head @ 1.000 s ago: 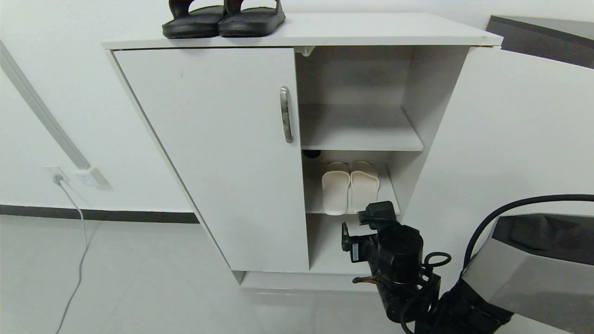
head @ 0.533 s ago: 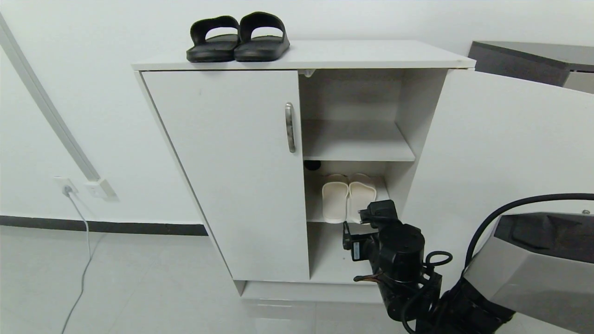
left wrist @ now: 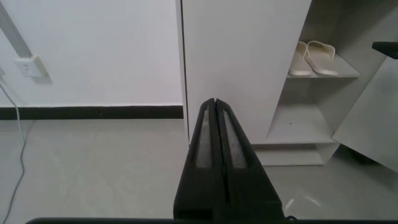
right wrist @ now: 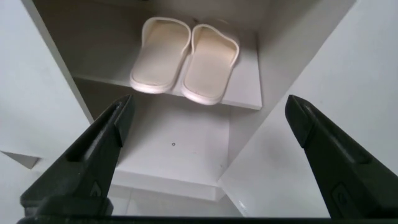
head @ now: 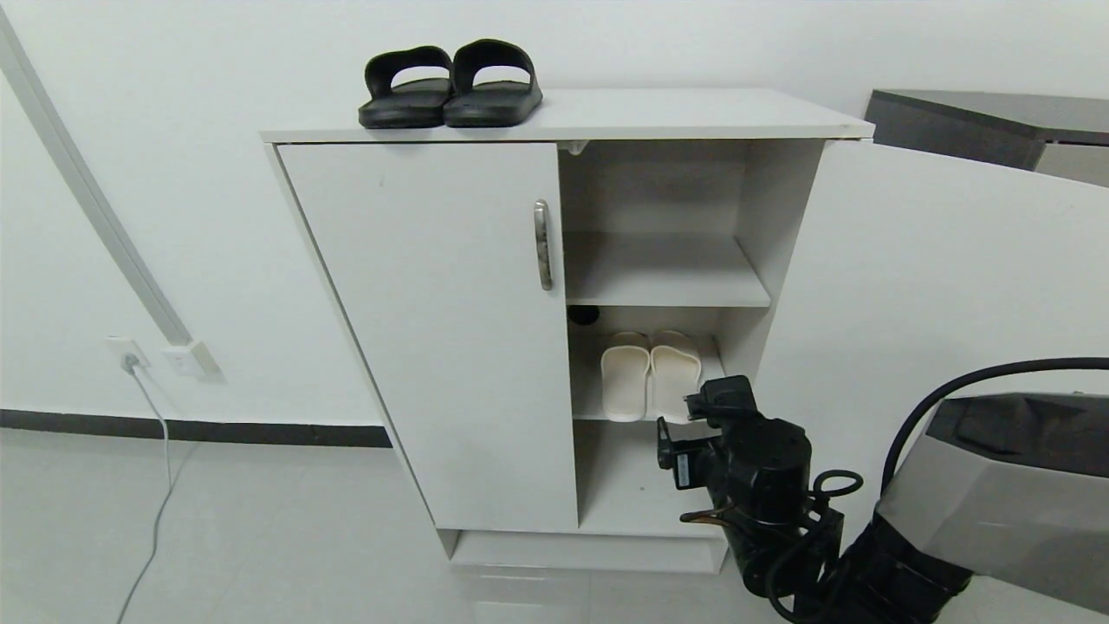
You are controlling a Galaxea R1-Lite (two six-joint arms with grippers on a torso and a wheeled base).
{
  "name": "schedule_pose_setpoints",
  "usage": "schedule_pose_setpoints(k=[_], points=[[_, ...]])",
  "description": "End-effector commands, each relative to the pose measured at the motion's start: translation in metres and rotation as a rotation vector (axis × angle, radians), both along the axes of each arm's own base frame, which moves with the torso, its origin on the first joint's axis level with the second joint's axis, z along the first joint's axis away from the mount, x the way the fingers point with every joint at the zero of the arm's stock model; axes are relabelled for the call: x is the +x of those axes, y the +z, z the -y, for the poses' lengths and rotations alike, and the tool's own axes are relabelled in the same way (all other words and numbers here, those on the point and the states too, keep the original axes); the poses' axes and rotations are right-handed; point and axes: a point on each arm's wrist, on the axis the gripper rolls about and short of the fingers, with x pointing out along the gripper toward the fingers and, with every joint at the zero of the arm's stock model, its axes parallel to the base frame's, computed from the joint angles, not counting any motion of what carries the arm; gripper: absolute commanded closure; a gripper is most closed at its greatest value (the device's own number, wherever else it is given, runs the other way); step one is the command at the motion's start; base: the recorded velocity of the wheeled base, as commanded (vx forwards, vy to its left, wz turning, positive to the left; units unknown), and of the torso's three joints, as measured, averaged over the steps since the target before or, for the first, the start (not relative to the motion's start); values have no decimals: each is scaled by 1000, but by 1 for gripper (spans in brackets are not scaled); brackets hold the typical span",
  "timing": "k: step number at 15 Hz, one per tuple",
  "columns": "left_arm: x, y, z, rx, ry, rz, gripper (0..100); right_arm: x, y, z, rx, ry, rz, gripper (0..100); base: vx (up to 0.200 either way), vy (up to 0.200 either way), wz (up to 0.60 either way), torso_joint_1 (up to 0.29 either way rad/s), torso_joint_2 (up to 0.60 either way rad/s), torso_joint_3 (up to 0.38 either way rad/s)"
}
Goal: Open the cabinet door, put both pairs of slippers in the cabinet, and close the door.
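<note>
A white cabinet (head: 485, 347) stands against the wall with its right door (head: 936, 286) swung open and its left door (head: 433, 329) shut. A cream pair of slippers (head: 650, 374) (right wrist: 185, 60) (left wrist: 316, 57) lies side by side on the middle shelf. A black pair of slippers (head: 450, 85) sits on the cabinet top at the left. My right gripper (right wrist: 205, 143) is open with nothing between its fingers, a little in front of and below the cream pair; its arm (head: 754, 477) shows before the open half. My left gripper (left wrist: 215, 134) is shut and empty, low over the floor before the cabinet.
The top shelf (head: 663, 273) and bottom shelf (head: 637, 494) of the open half are bare. A wall socket with a cable (head: 130, 362) lies at the left near the floor. A dark grey unit (head: 979, 130) stands right of the cabinet. Grey floor (head: 217, 537) spreads in front.
The head camera has drawn back and tilted, so the cabinet top and black slippers show fully. The right arm has drawn slightly away from the cream slippers on the shelf.
</note>
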Motion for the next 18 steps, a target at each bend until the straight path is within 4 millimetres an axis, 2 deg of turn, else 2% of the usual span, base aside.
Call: schedule_pose_setpoints(k=[1,3,5,12,18], points=[[0,0,0,0,0,-2,100,0,-1,0,2,13,1,0,0,0,0,0,0,0],[0,0,0,-2,0,-2,100,-1,-2,-1,0,24,-2,0,0,0,0,0,0,0],[0,0,0,-2,0,-2,100,-2,-3,0,1,30,-3,0,0,0,-600,0,10,7],[0,0,0,-2,3,-2,100,-3,-3,0,5,56,1,0,0,0,0,3,75,76],[0,0,0,-2,5,-2,100,-3,-3,0,6,58,2,0,0,200,0,6,2,2]])
